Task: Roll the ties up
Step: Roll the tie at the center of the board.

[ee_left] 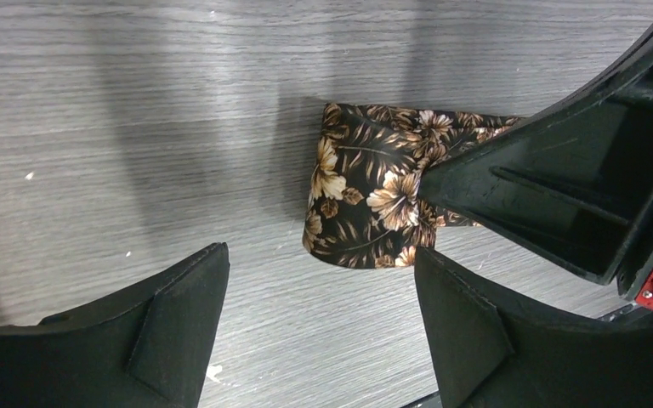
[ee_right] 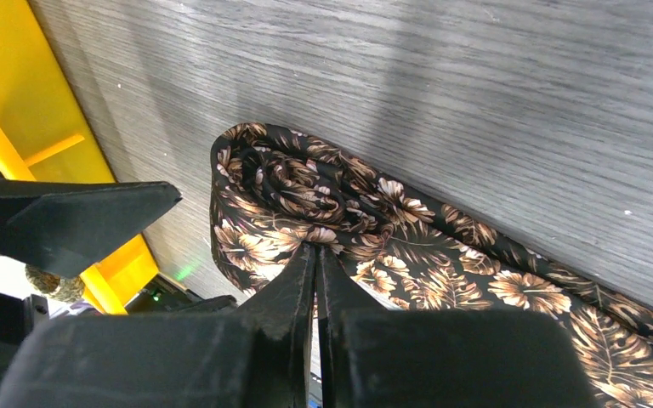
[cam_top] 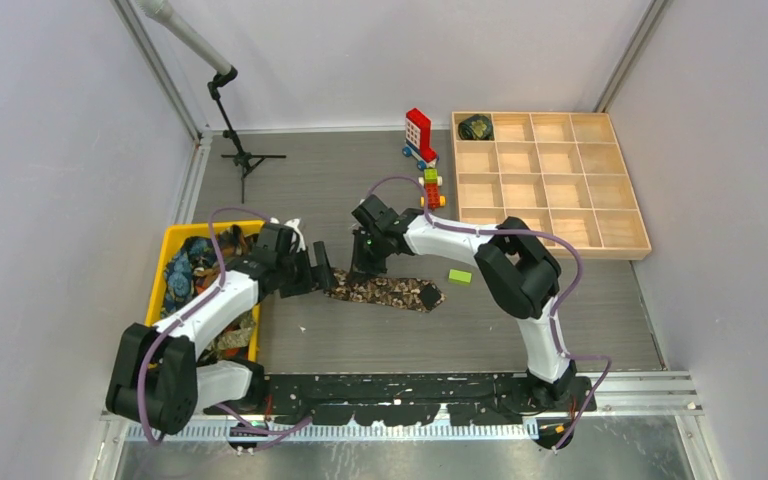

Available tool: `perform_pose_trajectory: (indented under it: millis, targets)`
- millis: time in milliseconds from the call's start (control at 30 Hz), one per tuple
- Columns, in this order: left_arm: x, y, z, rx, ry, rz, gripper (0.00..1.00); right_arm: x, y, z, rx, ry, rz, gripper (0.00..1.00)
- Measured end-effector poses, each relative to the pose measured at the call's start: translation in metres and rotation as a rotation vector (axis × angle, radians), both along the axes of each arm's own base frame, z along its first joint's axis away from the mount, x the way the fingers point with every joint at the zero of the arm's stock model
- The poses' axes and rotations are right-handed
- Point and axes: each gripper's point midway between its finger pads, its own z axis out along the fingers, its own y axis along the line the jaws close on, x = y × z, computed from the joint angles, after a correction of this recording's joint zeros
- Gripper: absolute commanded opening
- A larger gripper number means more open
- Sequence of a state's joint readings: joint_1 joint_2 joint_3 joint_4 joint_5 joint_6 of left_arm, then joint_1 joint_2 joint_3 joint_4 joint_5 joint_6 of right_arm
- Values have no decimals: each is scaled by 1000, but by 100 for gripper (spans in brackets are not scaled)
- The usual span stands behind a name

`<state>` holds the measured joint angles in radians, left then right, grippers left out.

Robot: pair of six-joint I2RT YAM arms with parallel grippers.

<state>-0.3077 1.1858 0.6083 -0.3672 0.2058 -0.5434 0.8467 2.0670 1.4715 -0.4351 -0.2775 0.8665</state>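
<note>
My left arm (cam_top: 210,305) and right arm (cam_top: 450,240) wear white shells with black joints; a purple cable (cam_top: 397,180) loops along each. The fingers (ee_left: 178,340) of my left pincer (ee_left: 319,253) are matte black wedges.

R pincer (ee_right: 316,248) closed, nipping tie (ee_right: 408,246) at part-rolled end | grey tbl (ee_right: 476,85) | yellow bin (ee_right: 0,93) left

You'll see one brown flowered tie (cam_top: 390,292) lying flat on the table (cam_top: 360,345), its left end curled into a loose roll. More ties (cam_top: 186,272) sit heaped in the yellow bin (cam_top: 161,268). One rolled tie (cam_top: 476,127) rests in the wooden tray's (cam_top: 560,252) far-left corner compartment.
</note>
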Motion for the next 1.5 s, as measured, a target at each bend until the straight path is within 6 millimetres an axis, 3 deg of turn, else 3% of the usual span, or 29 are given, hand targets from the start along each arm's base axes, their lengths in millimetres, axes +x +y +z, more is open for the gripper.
perform_pose_trajectory:
  millis: [533,933,1167,1500]
  targets:
    - [4,-17,-24,-117,99,-26,63,-1,-4,-5,16,-1,-7,8]
    - [6,-34,-25,-229,138,-53,27,0,-7,-7,7,3,-13,9]
    - [7,-32,-22,-228,126,-36,23,2,-9,-1,-20,0,-16,31]
    - [11,-8,-15,-104,59,55,21,2,-4,24,1,-37,-20,29]
